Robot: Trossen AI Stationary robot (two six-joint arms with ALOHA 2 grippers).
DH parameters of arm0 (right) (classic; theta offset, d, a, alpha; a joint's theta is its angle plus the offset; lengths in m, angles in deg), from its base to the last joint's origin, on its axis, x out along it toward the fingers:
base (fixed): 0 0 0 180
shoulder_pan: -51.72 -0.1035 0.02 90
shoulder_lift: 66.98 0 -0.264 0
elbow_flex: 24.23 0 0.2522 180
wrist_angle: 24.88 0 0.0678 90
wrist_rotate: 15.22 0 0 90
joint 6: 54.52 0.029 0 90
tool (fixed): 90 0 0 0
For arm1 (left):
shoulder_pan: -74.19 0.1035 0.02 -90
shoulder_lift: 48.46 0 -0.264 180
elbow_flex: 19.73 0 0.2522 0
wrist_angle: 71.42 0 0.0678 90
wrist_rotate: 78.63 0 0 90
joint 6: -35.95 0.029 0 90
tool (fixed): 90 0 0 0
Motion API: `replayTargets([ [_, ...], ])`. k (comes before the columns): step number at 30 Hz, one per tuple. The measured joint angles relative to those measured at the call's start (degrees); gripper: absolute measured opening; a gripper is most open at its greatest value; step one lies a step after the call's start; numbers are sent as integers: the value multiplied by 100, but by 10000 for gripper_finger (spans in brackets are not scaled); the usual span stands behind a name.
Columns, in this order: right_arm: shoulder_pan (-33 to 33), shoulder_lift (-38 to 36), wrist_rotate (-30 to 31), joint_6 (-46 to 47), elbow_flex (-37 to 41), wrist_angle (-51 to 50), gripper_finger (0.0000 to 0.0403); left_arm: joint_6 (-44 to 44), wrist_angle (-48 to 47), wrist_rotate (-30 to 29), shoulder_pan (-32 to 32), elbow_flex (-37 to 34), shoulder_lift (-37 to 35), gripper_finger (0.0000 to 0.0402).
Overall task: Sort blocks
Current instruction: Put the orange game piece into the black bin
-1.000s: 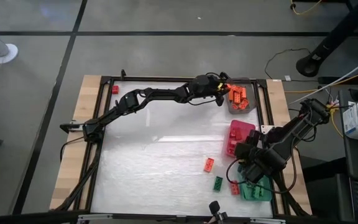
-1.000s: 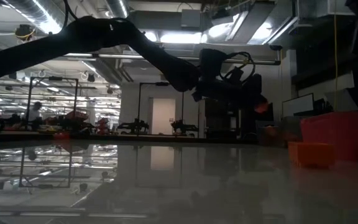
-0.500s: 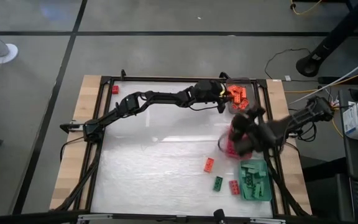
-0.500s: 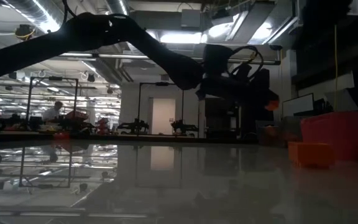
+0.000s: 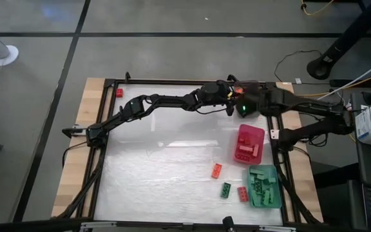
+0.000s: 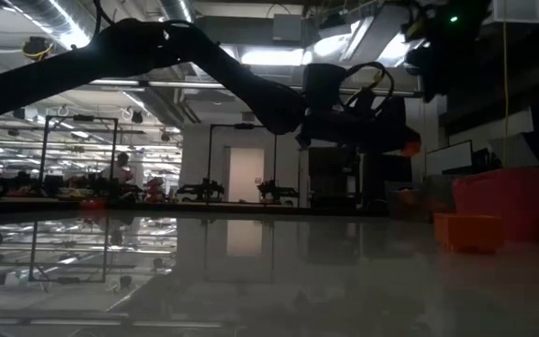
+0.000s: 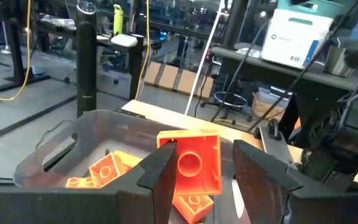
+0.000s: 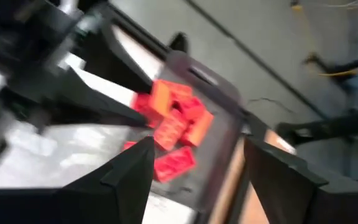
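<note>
My left gripper point(image 5: 229, 96) point(image 7: 204, 149) reaches across the far edge and is shut on an orange block point(image 7: 194, 163), also seen as an orange speck point(image 6: 408, 147) in the low view. It hovers at the grey tray point(image 7: 61, 134), where several orange blocks point(image 7: 107, 171) lie. My right gripper point(image 5: 239, 106) point(image 8: 194, 168) hangs open over the same tray and holds nothing. On the table lie a loose orange block point(image 5: 216, 170), a green block point(image 5: 226, 189) and a red block point(image 5: 242, 194). Another red block point(image 5: 118, 92) sits at the far left corner. My left gripper pinches the orange block between its two fingers, on opposite side faces point(image 7: 178, 158). The block's hollow underside faces the wrist camera. The fingers come roughly level from the table's left. The block is lifted clear, above the grey tray.
A pink tray point(image 5: 250, 143) with red blocks and a teal tray point(image 5: 264, 187) with green blocks stand along the right edge. Both arms crowd the far right corner. The middle and left of the table point(image 5: 153, 161) carry nothing. A person walks in the room beyond.
My right arm has swung fast from the teal tray at the near right, past the pink tray, toward the far edge, and now hangs over the grey tray. My left gripper has edged a little toward the grey tray, still carrying the orange block.
</note>
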Motion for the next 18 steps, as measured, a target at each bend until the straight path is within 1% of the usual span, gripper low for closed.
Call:
replayTargets([
  [3, 544, 0, -544, -863, 0, 847, 248, -62, 2, 2, 0, 0, -1, 145],
  [6, 1061, 0, -1138, -1368, 0, 1382, 248, -111, 15, 0, 2, -2, -1, 145],
  [9, 1523, 24, -1589, -1519, 0, 1481, 248, 3, 52, 0, 17, -2, -1, 145],
  [13, 2011, 109, -1975, -1739, 0, 1457, 248, 37, 273, 1, 64, -2, -2, 145],
  [16, 2217, 187, -2220, -2002, 0, 1481, 248, 36, 254, -2, 137, -2, -10, 145],
  [18, 2273, 237, -2281, -2138, 0, 1522, 248, 36, 219, 0, 183, -2, -10, 145],
])
